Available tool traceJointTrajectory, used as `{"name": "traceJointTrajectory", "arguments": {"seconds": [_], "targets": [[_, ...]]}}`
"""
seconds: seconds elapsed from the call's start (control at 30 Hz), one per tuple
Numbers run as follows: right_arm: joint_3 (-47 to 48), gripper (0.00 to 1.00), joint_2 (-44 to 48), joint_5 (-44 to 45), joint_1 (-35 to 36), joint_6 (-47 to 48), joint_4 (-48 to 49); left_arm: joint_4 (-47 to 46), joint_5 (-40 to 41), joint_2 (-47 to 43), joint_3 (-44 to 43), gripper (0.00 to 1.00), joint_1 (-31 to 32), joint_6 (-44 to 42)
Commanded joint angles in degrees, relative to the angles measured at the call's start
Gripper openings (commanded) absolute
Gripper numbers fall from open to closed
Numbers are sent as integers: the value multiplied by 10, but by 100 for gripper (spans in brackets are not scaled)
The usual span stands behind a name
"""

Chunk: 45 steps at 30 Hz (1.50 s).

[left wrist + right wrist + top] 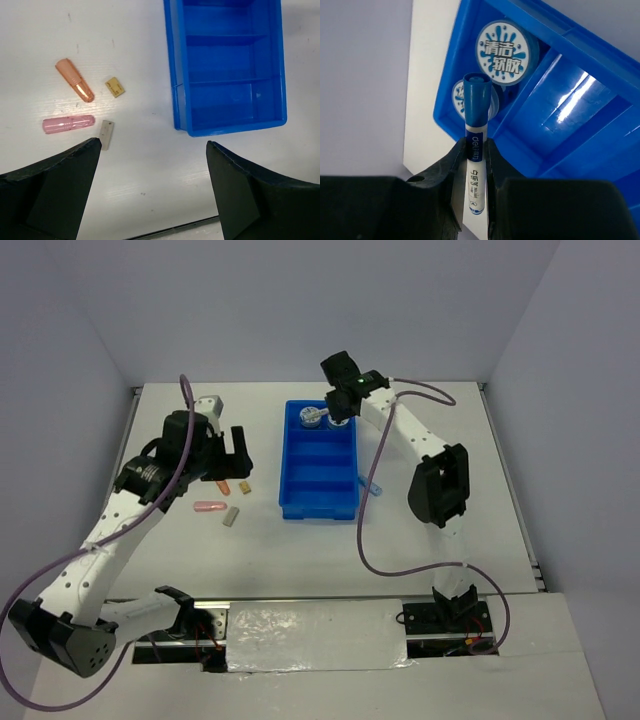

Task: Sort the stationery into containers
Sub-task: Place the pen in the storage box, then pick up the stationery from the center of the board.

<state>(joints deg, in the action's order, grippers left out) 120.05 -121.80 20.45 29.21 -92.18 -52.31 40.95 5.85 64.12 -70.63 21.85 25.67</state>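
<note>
Right pincer [475, 150]: clamped on blue-capped pen [477, 107], over far end of blue tray [600, 150]. Left pincer [152, 144]: wide, empty, above counter [145, 185].

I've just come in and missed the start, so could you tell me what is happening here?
The right gripper is shut on the blue-capped pen above the far compartment of the blue tray, where two round tubs lie. The left gripper hangs open near the pink bar, orange bar, tan bar and grey bar beside the tray.

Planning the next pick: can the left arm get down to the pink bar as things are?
Probably yes: the open left hand hangs high above the pink bar, and nothing lies over it.
</note>
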Motion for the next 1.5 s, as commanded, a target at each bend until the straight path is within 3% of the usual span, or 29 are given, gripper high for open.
{"name": "traceJointTrajectory", "arguments": {"seconds": [0.0,0.2,0.43,0.6,0.8,0.83,0.9,0.93,1.0,1.17,1.27,1.3,1.33,1.47], "targets": [[51,0,-27,49,11,-92,-64,18,16,-29,14,99,-15,19],[32,0,-49,58,28,-132,-65,31,4,-68,54,99,-22,10],[33,7,-64,67,48,-146,-73,43,-1,-77,63,99,-28,-19],[-20,10,-46,71,51,-165,-61,47,-15,-84,61,99,-37,-35],[-33,24,-42,79,49,-165,-61,47,-26,-87,66,99,-37,-39],[-43,39,-40,77,45,-160,-52,47,-29,-88,69,99,-38,-39],[-50,46,-36,76,45,-149,-34,45,-33,-92,71,99,-38,-38],[-50,57,-31,78,44,-133,-17,45,-32,-93,73,99,-38,-38],[-37,68,-24,81,41,-114,9,46,-32,-94,73,99,-39,-40],[-18,79,39,75,24,-1,66,48,-19,-89,68,99,-40,-39],[-139,80,162,31,-5,201,224,56,12,-77,53,99,-44,-33],[-223,80,194,15,-30,309,303,61,21,-71,45,99,-44,-25],[-257,80,225,-36,-48,355,324,73,34,-57,41,99,-50,-19],[-326,81,289,-159,-153,548,220,102,69,-12,31,99,-74,16]]}}
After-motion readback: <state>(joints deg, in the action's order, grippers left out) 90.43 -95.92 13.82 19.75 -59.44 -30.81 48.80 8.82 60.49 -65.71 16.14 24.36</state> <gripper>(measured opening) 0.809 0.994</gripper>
